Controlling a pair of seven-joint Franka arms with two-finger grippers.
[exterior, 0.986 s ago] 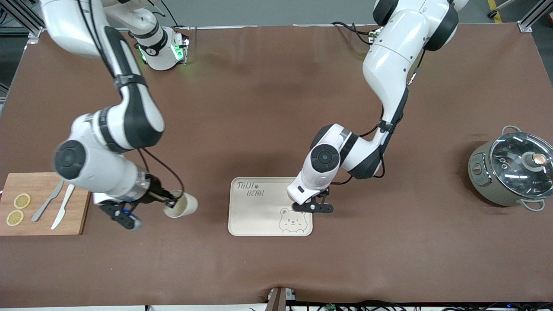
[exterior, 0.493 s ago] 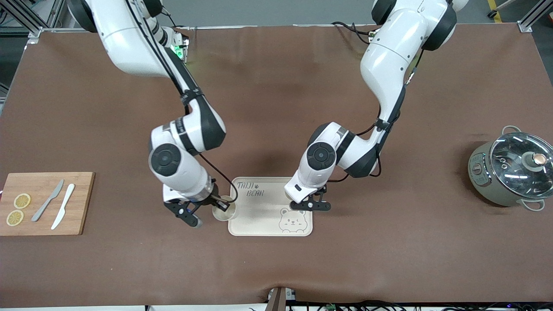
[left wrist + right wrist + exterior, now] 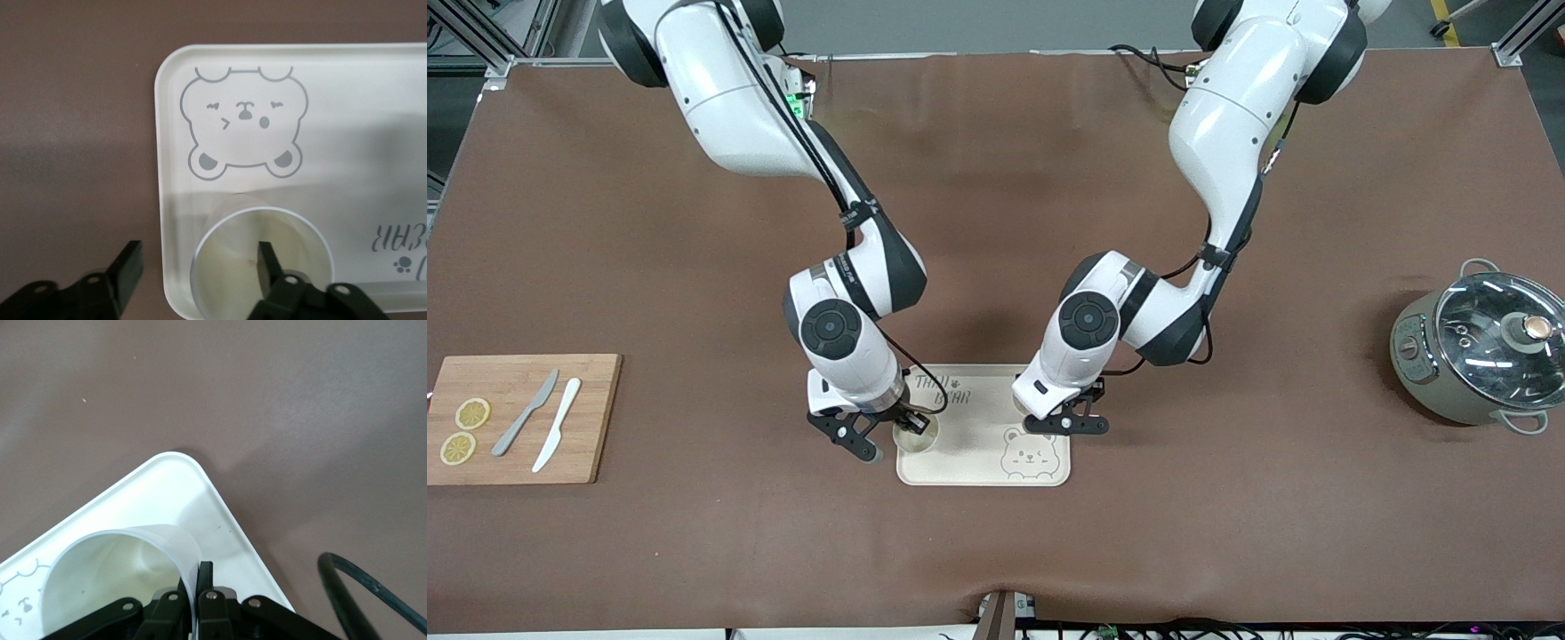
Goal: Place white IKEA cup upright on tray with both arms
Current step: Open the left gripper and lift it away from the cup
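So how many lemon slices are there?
2. Both are on the wooden board at the right arm's end of the table: one lemon slice farther from the front camera, the other nearer. None seems hidden.

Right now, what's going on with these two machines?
The right gripper, jaws shut on a white cup at its rim, holds it upright over the right arm's end of the tray. The left gripper waits at the tray's left-arm end, jaws open astride the wall of a second cup standing by the bear drawing.
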